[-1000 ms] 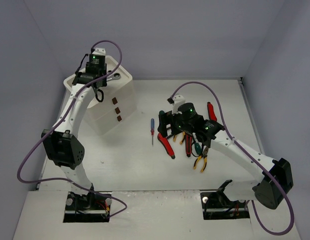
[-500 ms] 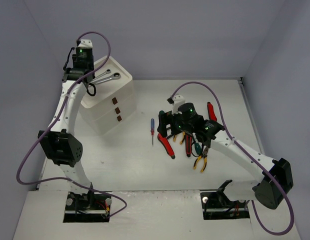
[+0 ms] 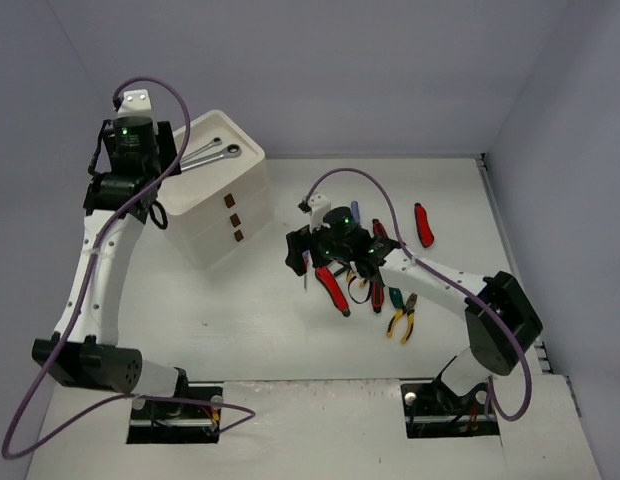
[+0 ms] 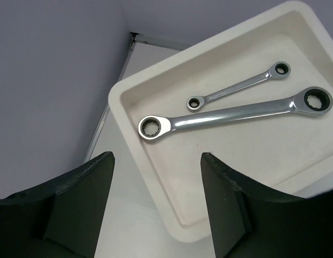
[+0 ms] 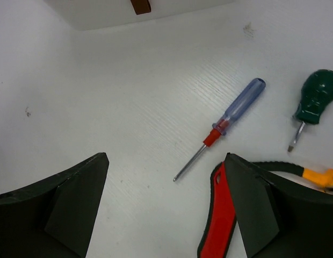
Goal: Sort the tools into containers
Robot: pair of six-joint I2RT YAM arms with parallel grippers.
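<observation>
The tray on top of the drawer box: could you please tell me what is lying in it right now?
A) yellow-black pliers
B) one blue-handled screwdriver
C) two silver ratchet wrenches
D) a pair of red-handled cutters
C: the left wrist view shows a long wrench and a short wrench, both silver, lying side by side on the floor of the tray, with no other tool in it.

Silver wrenches (image 4: 231,113), white tray (image 4: 172,62), blue screwdriver (image 5: 239,107)

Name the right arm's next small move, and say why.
Probably move the right pincer further left, past the blue screwdriver, towards the drawer box. Its jaws stand open and empty, and it is already moving that way above the table.
</observation>
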